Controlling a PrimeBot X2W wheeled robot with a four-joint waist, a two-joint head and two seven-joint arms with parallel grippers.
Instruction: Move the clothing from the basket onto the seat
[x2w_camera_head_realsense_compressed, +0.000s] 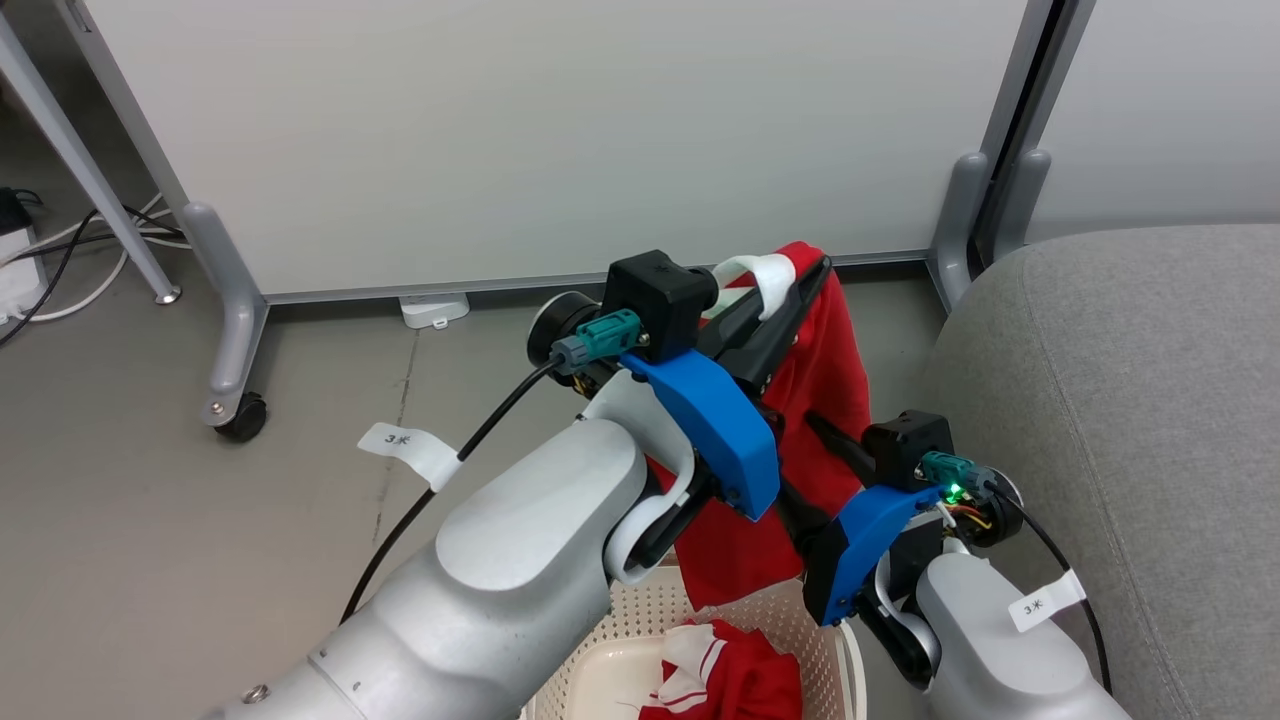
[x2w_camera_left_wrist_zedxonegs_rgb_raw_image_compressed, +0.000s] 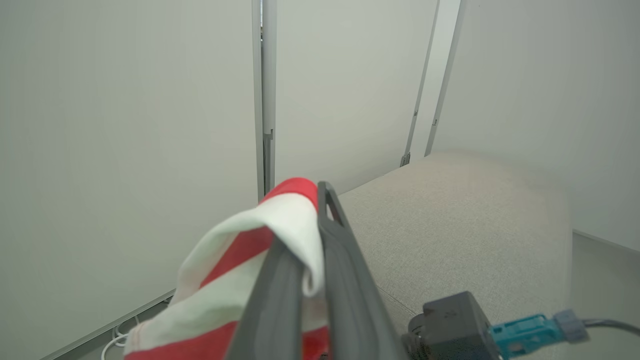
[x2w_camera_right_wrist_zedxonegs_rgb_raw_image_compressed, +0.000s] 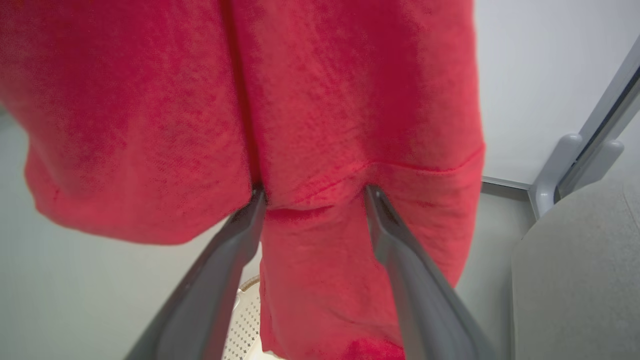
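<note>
My left gripper (x2w_camera_head_realsense_compressed: 810, 275) clenched the soft red white-trimmed garment (x2w_camera_head_realsense_compressed: 830, 370) above the cream perforated basket (x2w_camera_head_realsense_compressed: 640, 610) — likely to clear its rim — my right gripper (x2w_camera_right_wrist_zedxonegs_rgb_raw_image_compressed: 315, 192) gaped.

Holds one garment (x2w_camera_head_realsense_compressed: 825, 370) high at the middle in the left gripper (x2w_camera_head_realsense_compressed: 815, 272), jaws clamped on its top edge, directly above the basket (x2w_camera_head_realsense_compressed: 640, 610) standing on the floor (x2w_camera_head_realsense_compressed: 150, 500) at the near edge, with the other garment (x2w_camera_head_realsense_compressed: 730, 675) lying inside it. Reaches into the hanging cloth lower down and to the right with the right gripper (x2w_camera_head_realsense_compressed: 815, 425), jaws spread apart, a fold of the cloth between them. Has the seat (x2w_camera_head_realsense_compressed: 1130, 400) just right of the basket and arms, a partition panel (x2w_camera_head_realsense_compressed: 550, 130) upright behind everything.
</note>
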